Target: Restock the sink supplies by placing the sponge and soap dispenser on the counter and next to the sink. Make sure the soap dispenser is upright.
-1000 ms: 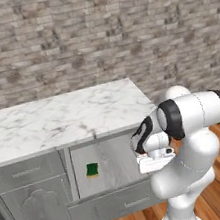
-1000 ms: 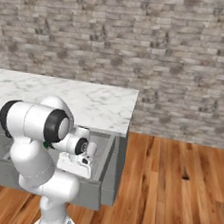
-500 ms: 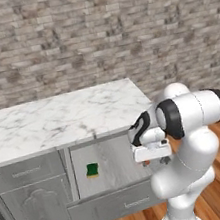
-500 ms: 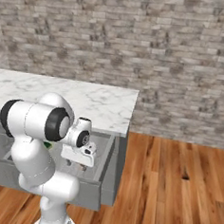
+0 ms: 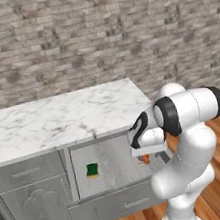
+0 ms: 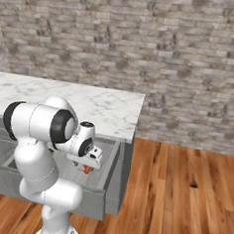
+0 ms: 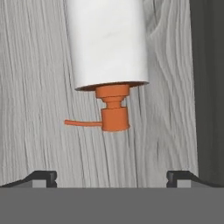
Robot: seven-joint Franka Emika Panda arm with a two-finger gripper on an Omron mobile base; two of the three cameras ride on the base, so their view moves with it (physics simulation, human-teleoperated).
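Note:
The soap dispenser [image 7: 109,43], a white cylinder with an orange pump [image 7: 113,114], lies on its side on the floor of an open drawer [image 5: 110,203]. My gripper [image 7: 111,177] hovers just over the pump end, open, its fingertips [image 7: 41,177] wide apart and holding nothing. The left base view has the gripper [image 5: 145,152] reaching down into the drawer's right part, with a bit of the orange pump [image 5: 145,159] below it. The green and yellow sponge [image 5: 92,170] lies in the drawer's left part. Above is the white marble counter [image 5: 57,118]. The sink is out of view.
The drawer's dark right wall [image 7: 205,87] runs close beside the dispenser. Grey cabinet fronts [image 5: 32,196] stand left of the drawer. A stone-brick wall [image 5: 94,33] backs the counter, and wooden floor [image 6: 182,194] spreads to the right.
The hand has shifted a little to the left and tilted down over the drawer. The gripper has stayed open, and the sponge and dispenser have not moved.

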